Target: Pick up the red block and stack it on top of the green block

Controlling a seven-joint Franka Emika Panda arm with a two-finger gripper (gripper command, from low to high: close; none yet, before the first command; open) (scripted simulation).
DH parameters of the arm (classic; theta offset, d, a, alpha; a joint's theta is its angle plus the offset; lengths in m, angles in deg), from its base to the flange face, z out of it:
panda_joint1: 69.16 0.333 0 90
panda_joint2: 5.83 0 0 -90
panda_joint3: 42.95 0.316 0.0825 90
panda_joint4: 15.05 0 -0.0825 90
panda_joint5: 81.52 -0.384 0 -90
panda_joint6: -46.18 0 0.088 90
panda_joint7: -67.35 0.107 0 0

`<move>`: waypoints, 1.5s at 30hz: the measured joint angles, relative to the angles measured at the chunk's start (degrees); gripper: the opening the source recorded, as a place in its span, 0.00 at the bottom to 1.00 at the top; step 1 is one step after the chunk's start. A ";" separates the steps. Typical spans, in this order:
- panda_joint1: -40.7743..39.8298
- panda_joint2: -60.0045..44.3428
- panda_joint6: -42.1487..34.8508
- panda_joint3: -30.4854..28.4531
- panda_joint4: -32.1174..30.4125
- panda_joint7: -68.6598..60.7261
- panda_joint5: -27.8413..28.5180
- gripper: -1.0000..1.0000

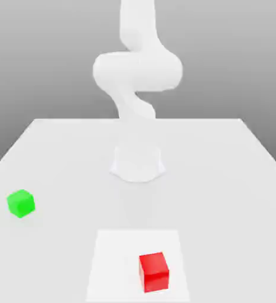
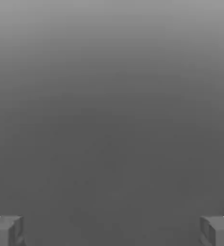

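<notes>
Nearest the exterior camera sat the red block (image 1: 153, 271), resting flat on a paler square patch (image 1: 113, 260) of the white tabletop (image 1: 223, 177), toward the exterior view's right of that patch. Well apart from it, off to the exterior view's left and farther back, the green block (image 1: 20, 203) stood alone on the bare surface. Behind both rose the white arm (image 1: 137, 71), its round base (image 1: 138, 163) planted at the middle of the tabletop, touching neither block.

Seen from the hand camera, the pincer (image 2: 112, 230) was spread wide, one grey fingertip (image 2: 5, 230) at each lower corner, with nothing between them against a plain grey backdrop.
</notes>
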 joint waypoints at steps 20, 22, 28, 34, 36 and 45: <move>-13.19 -31.97 13.67 15.09 -8.51 49.93 4.01 0.50; -13.64 -35.22 15.01 15.71 -9.35 55.28 4.97 0.50; -13.38 -44.90 19.04 15.89 -11.86 70.76 7.10 0.50; -10.86 -55.33 25.15 13.23 -12.80 82.23 10.03 0.50; -8.93 -59.43 28.41 10.76 -12.16 84.42 12.63 0.50; -8.06 -60.46 29.40 9.82 -12.01 84.74 12.94 0.00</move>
